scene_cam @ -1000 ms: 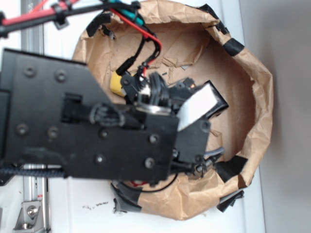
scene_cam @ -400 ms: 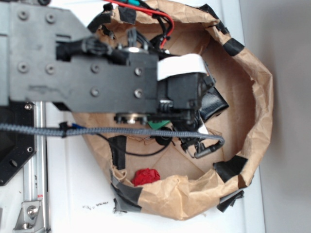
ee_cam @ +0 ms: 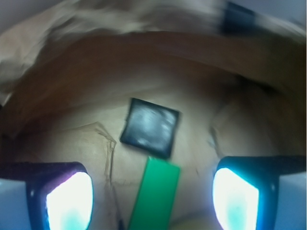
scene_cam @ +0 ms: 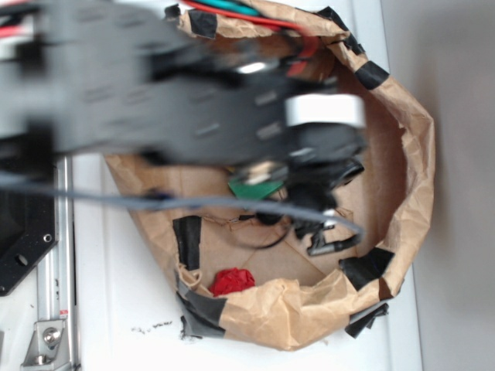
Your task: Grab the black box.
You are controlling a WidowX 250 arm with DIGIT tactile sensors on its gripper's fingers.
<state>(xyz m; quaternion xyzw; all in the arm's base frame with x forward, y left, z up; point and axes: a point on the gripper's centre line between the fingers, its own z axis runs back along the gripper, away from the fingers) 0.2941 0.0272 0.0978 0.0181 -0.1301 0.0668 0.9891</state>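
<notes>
Blur is smearing the robot arm (scene_cam: 155,100) across the upper left of the exterior frame, so no writing or label can be read on it (a white patch near its right end is showing no legible text). The arm is reaching over a brown paper basin (scene_cam: 410,154) whose crumpled rim is carrying black tape patches (scene_cam: 363,267). A green block (scene_cam: 251,188) is peeking out below the arm near the frame's centre, and a red crumpled object (scene_cam: 233,280) is lying on the basin floor toward the lower middle. The basin is sitting on a white desk (scene_cam: 124,309).

In the wrist view, the tool (ee_cam: 152,194) is standing wide open, its two fingers (ee_cam: 67,199) glowing bright at the lower left and lower right corners with nothing between them but the green block's (ee_cam: 156,196) upper end. The black box (ee_cam: 150,127) is lying on the brown floor at the centre of the frame, tilted slightly, its lower edge just beside the block's top, well apart from both fingers. Its glossy face is bearing no readable marking.
</notes>
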